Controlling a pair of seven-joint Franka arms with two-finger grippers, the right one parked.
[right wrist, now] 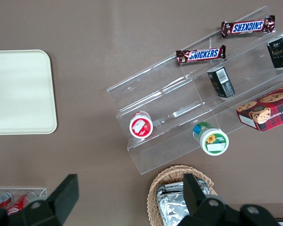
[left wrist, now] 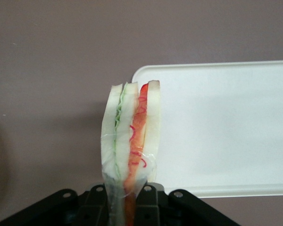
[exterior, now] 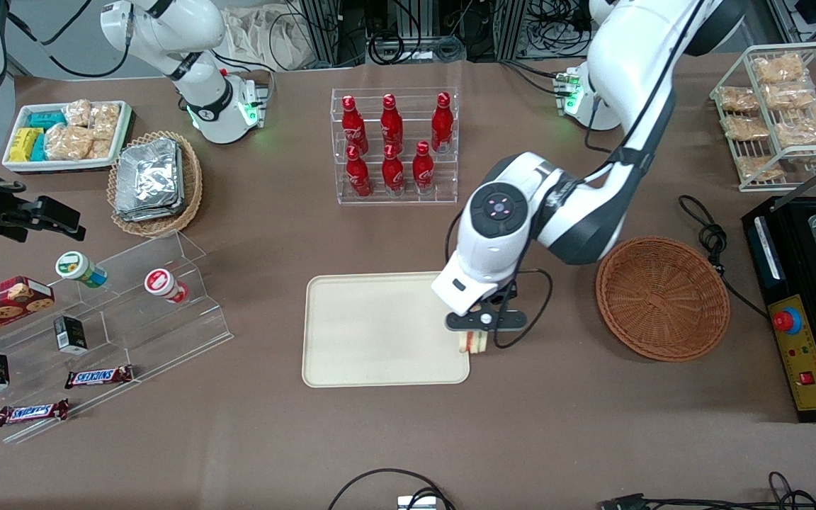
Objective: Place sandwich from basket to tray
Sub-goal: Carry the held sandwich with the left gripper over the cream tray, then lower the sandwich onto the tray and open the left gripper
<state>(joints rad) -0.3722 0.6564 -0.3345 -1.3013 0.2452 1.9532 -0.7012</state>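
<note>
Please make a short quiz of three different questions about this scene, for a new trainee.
1. True or false: the sandwich lies in the basket.
2. The gripper is above: A) the tray's edge, B) the bottle rack, C) the basket.
3. What is held between the fingers?

Key: 1 false, the basket holds nothing; 2 A; 3 the sandwich.

One sandwich (exterior: 472, 343), two baskets (exterior: 661, 298), one tray (exterior: 380, 330), six red bottles (exterior: 392, 145), two chocolate bars (exterior: 98, 377), one gripper (exterior: 477, 338).
</note>
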